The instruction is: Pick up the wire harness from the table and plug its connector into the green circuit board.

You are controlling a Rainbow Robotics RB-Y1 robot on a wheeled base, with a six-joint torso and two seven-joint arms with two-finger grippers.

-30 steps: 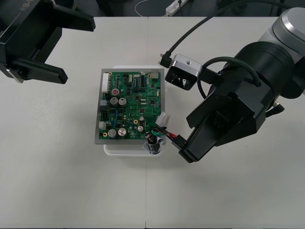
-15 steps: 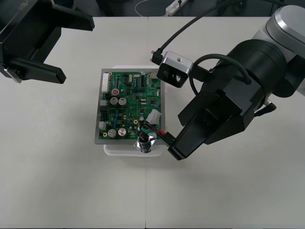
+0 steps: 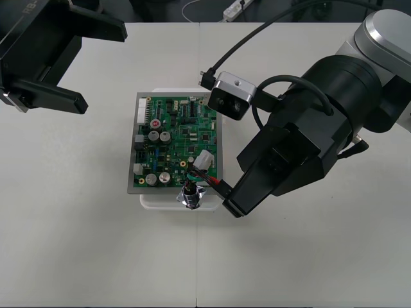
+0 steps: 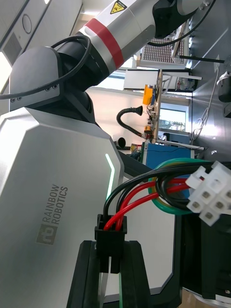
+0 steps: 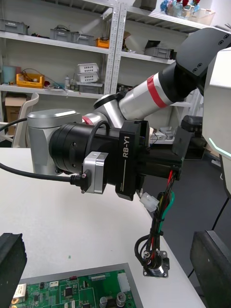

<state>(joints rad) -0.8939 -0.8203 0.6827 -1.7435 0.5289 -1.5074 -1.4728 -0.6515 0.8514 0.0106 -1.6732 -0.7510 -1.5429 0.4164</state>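
Front view has the right end effector [image 3: 228, 196] sitting over the near right corner of the green circuit board [image 3: 173, 138], pinching the wire harness [image 3: 207, 177]. A white connector [image 3: 204, 158] on the harness hovers over the board's right edge. The round metal socket [image 3: 191, 196] dangles lower, over the near rim of the white base [image 3: 160, 200].

In the right wrist view you can see the grip properly: the small black plug [image 4: 110, 238] is clamped between the fingers [image 4: 86, 279], with the red and black wires [image 4: 144, 192] looping up out of it. So the plug isn't seated in the board.

The left end effector [image 3: 103, 67] is off at the far left of the surface [image 3: 96, 244], well apart from the board, fingers spread wide.
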